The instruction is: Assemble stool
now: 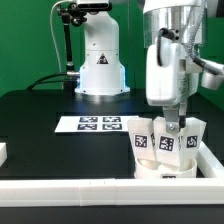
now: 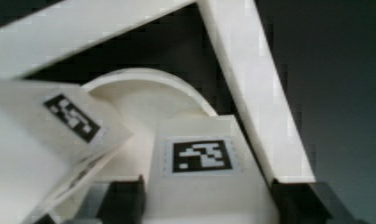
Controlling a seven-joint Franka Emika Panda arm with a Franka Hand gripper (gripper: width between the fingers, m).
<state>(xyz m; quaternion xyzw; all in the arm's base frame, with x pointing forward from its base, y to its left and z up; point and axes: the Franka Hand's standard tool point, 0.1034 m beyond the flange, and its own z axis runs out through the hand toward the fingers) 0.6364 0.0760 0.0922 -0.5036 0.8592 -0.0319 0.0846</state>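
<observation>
The white stool stands in the front corner on the exterior view's right. Its round seat lies low, with three tagged legs standing up on it: one leg, a middle leg and another leg. My gripper comes straight down on the middle leg. In the wrist view that leg with its tag fills the gap between my dark fingers, which press on its sides. The seat's curved rim and a second tagged leg show beside it.
White border rails run along the table's front and along the exterior view's right, tight around the stool; they also show in the wrist view. The marker board lies mid-table. The arm's base stands behind it.
</observation>
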